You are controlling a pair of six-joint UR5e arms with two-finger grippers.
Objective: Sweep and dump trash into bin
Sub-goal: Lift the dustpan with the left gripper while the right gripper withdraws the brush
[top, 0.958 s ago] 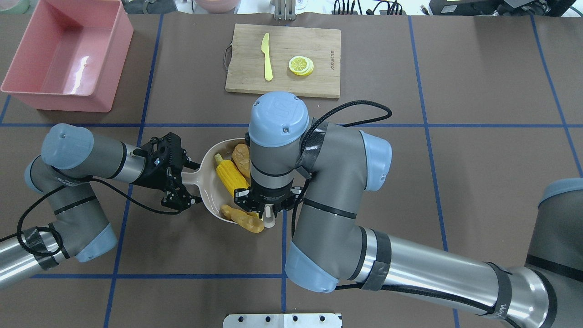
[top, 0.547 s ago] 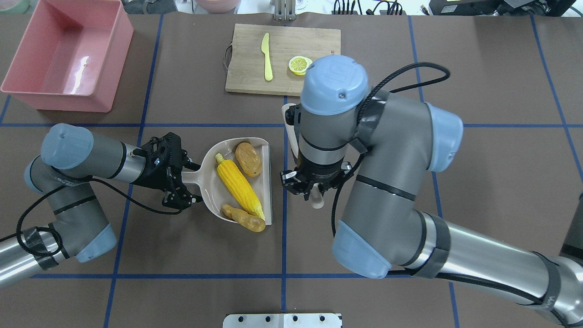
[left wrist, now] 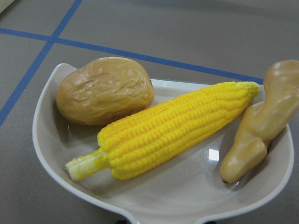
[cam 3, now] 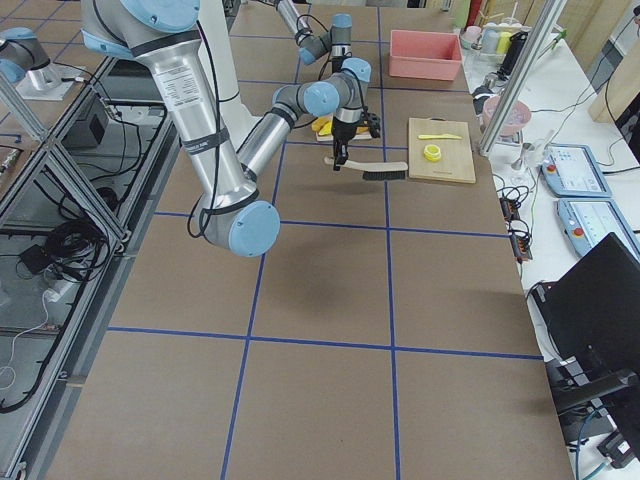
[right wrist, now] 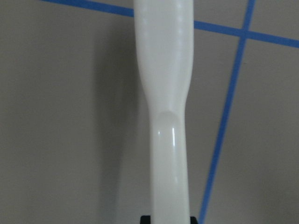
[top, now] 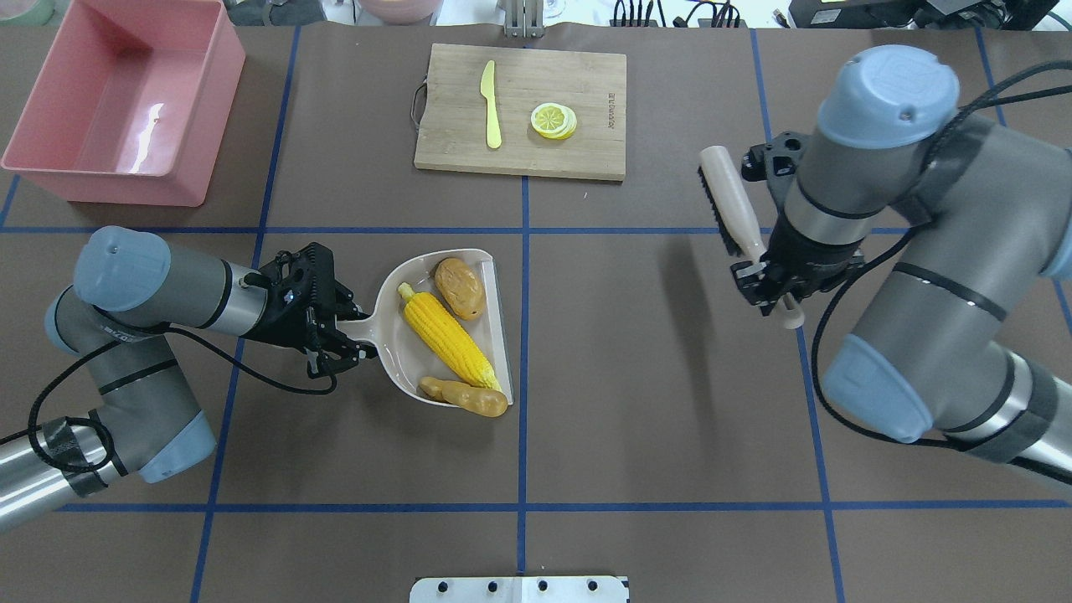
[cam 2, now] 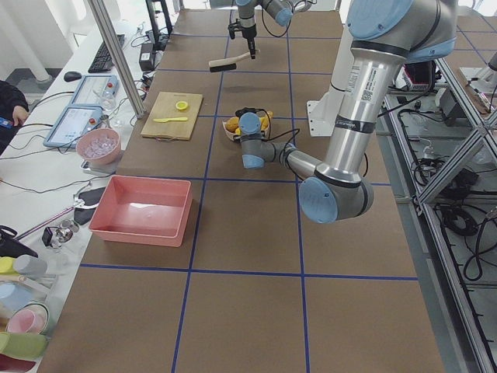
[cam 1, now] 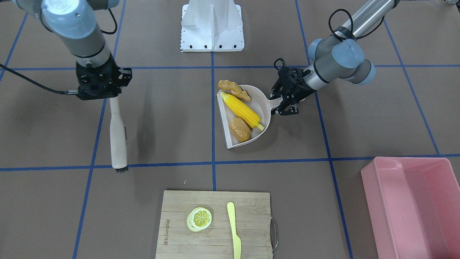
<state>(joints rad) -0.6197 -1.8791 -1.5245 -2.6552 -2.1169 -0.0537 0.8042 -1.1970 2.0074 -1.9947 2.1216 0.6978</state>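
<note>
The beige dustpan [top: 394,347] holds the yellow corn cob [top: 444,335], the orange-brown wrinkled lump [top: 460,287] and the tan ginger root [top: 465,398], which overhangs the pan's open lip. My left gripper [top: 339,328] is closing on the dustpan handle. The left wrist view shows the corn [left wrist: 173,128], the lump [left wrist: 105,91] and the ginger [left wrist: 259,126] in the pan. My right gripper [top: 766,280] is shut on the handle of a beige brush [top: 729,205], held above the table far to the right. The pink bin [top: 205,109] stands empty at the far left.
A wooden cutting board [top: 586,92] at the far middle carries a yellow plastic knife [top: 491,105] and a lemon slice [top: 553,120]. A white mounting plate [top: 519,589] sits at the near edge. Blue tape lines cross the brown table.
My right arm has swung far to the right with the brush, away from the dustpan. The dustpan has turned slightly in my left gripper, with the three toy foods still inside.
</note>
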